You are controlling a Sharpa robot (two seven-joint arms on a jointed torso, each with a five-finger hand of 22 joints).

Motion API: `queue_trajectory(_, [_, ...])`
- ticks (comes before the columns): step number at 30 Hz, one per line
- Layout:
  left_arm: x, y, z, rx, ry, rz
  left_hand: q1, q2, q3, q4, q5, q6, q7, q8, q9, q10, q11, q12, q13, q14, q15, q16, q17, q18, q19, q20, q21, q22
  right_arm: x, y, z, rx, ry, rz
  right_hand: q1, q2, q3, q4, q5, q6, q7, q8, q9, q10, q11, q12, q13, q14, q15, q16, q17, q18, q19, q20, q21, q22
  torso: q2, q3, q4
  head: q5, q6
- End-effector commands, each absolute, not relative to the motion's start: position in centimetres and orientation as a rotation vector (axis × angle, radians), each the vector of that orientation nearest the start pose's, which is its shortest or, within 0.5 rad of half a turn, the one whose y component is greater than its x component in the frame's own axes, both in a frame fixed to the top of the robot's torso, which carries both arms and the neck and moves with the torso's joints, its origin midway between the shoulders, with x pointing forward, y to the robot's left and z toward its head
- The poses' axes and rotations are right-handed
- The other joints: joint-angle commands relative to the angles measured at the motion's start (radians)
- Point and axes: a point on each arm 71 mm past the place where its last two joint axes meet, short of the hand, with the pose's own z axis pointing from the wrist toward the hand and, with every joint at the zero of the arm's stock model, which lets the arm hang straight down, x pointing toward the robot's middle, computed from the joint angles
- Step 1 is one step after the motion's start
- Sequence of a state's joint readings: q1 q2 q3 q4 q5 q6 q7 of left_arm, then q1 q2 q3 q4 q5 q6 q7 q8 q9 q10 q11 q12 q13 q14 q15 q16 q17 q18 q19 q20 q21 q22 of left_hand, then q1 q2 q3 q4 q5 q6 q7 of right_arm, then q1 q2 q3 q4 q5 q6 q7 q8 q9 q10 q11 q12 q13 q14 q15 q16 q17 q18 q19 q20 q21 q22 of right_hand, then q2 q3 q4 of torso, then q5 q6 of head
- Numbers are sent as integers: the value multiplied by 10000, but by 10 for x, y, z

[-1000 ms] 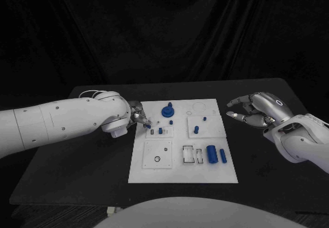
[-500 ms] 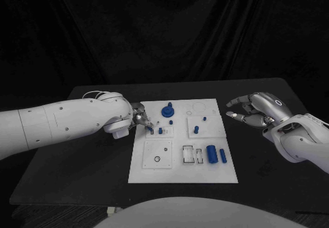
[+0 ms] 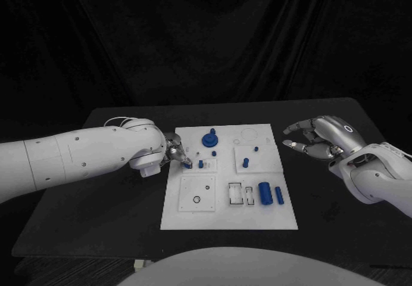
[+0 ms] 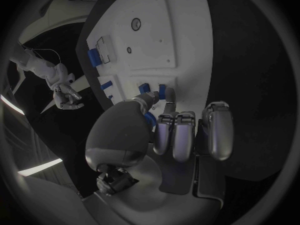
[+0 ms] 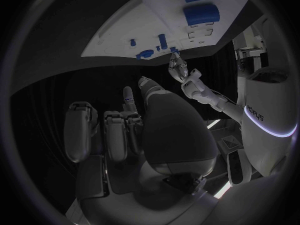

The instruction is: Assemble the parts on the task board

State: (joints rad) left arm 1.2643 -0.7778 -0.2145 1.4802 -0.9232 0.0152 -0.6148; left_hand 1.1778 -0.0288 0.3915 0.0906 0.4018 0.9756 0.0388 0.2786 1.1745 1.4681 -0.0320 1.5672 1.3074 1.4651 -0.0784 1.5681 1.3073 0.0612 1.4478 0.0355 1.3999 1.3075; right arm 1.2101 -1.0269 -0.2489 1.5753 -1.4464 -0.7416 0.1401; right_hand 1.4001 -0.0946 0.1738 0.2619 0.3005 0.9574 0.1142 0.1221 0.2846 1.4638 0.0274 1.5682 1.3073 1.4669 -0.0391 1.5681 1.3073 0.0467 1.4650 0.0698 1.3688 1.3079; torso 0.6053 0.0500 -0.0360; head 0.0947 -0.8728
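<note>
Black worktop (image 3: pixel 103 214) carrying the white task board (image 3: pixel 258 217). Small blue peg (image 3: pixel 188 165) stands upright near the board's left edge, pinched by left hand (image 3: pixel 174 149) fingers; right hand (image 3: pixel 320 138) hovers off-board, fingers loosely curled, holding nothing.

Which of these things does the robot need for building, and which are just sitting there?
Needed for the job:
- task board
- blue parts, such as the round knob and big cylinder
- left hand, fingertips at a small blue part

Just there:
- black table
- right hand, holding nothing
</note>
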Motion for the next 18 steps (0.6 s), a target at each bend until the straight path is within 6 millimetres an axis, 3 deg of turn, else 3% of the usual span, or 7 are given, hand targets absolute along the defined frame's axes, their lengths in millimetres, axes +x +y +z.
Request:
queue_trajectory(1, [465, 210, -263, -3538, 24225, -3103, -7, 98, 450, -372, -25, -30, -36, -73, 12, 1027, -26, 36, 2634, 1057, -21, 27, 2635, -90, -26, -26, -54, 1491, 435, -273, -217, -1807, 14025, 6679, -12, 112, 57, 10, 51, 85, 10, -45, -24, 1070, 76, 26, 2635, 995, 64, -59, 2441, 15, 134, 57, -39, 1989, 1, -2, 6, 8, 2])
queue_trajectory(18, [465, 206, -261, -3535, 23354, -3834, -43, 147, 488, -344, -50, -38, -26, -68, 41, 1027, -14, 36, 2634, 1057, -10, 27, 2635, -90, -30, -21, -64, 1492, 435, -274, -217, -1799, 14047, 6677, -12, 112, 57, 10, 51, 85, 10, -45, -24, 1070, 76, 26, 2635, 995, 64, -59, 2441, 15, 134, 57, -39, 1989, 15, -2, 4, -6, 2])
